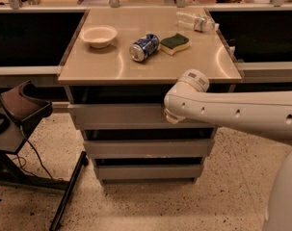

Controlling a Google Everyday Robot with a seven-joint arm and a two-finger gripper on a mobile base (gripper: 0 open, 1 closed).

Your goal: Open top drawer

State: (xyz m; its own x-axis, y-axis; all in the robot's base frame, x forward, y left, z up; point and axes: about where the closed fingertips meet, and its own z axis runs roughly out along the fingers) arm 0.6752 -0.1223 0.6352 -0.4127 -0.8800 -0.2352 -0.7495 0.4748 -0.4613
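The robot's single arm [242, 114] reaches in from the right, and its pincer [170, 117] sits against the face of the top drawer [116, 116], right of the drawer's centre and just under the lip of the surface [112, 69]. The end of the arm hides the pincer's working end, which is pressed together, so it cannot be told whether it is hooked on the drawer's edge.

The top drawer is the widest of three grey fronts stacked beneath the surface. Most of its flat face stretches away to the pincer's left, with only a short length to the right. Its long axis runs side to side, square to the line a pull would have to follow, which is outward from the cabinet toward the camera. A dark gap shows between the drawer's top edge and the surface, directly above the pincer. The front looks to stand a little forward of the middle drawer [148, 148] and bottom drawer [148, 171] below the pincer, though how far out it is cannot be judged with confidence.

Because the hold is off-centre, a straight pull matters: a slanted one could twist the drawer on its runners.

Above and behind the pincer, on the surface, lie a pale bowl [99, 35], a blue can [144, 47] on its side, a green-topped sponge [174, 43] and a clear bottle [196, 20], all well apart from the pincer.
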